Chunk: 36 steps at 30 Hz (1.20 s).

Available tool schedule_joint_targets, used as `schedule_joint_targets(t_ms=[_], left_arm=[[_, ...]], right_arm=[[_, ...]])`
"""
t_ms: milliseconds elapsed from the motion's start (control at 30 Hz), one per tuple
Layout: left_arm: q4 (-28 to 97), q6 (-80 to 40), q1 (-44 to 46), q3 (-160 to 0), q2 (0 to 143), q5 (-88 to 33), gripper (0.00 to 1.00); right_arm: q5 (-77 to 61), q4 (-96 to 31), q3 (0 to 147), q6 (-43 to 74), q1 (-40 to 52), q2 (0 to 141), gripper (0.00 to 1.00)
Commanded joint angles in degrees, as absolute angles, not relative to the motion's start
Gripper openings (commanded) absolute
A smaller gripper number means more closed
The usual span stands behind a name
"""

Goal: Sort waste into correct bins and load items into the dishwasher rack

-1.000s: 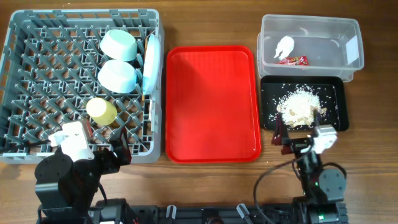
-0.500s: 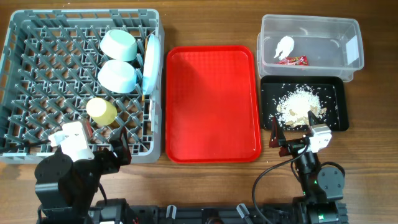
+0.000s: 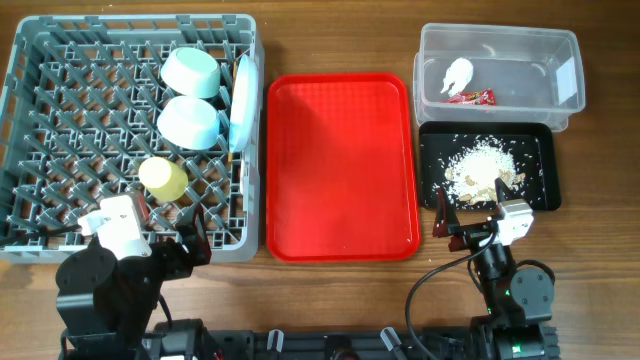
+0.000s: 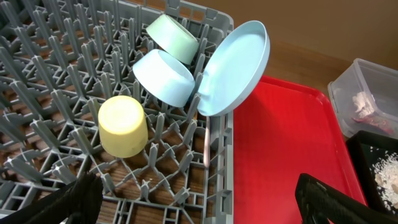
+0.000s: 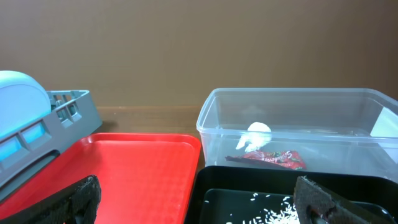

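The grey dishwasher rack (image 3: pixel 60 120) holds the pale green bowl (image 4: pixel 173 37), the light blue bowl (image 4: pixel 165 76), the pale blue plate (image 4: pixel 235 67) standing on edge, and the yellow cup (image 4: pixel 123 126) upside down. The clear tub (image 3: pixel 560 45) holds the white tissue (image 3: pixel 458 72) and the red wrapper (image 3: pixel 472 97). The black tray (image 3: pixel 535 150) holds the rice scraps (image 3: pixel 483 168). My left gripper (image 3: pixel 168 225) is open and empty over the rack's near right corner. My right gripper (image 3: pixel 475 203) is open and empty at the black tray's near edge.
The red serving tray (image 3: pixel 342 165) lies between the rack and the bins, with nothing on it. Both arm bases sit at the table's near edge. Bare wood shows around the tub and the trays.
My right gripper has shifted slightly to the left at the black tray's near edge. The left arm and all the objects have stayed still.
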<state>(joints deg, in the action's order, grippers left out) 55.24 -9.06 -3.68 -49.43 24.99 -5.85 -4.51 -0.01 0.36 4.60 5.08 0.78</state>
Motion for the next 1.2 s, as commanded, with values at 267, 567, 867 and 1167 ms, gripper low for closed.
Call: schedule_joint_targets(t_ms=[267,567,867,1167], left_arm=[[38.7,-10.4,-1.7,-28.5,9.2,-6.0,1.0],[4.8,-11.7,-1.3,-6.2,0.2,-7.0,1.0],[2.8,-7.7,-1.2,-0.3,0.2,-7.0,1.0],[3.9,-7.7,-1.2,-0.3,0.2,-7.0,1.0]], right_arm=[[-5.4,0.3,0.3,3.8,4.8,0.6,1.0],[-5.4,0.3,0.3,3.8,4.8,0.6,1.0],[-5.4,0.3,0.3,3.8,4.8,0.6,1.0],[-5.4,0.3,0.3,3.8,4.8,0.6,1.0]])
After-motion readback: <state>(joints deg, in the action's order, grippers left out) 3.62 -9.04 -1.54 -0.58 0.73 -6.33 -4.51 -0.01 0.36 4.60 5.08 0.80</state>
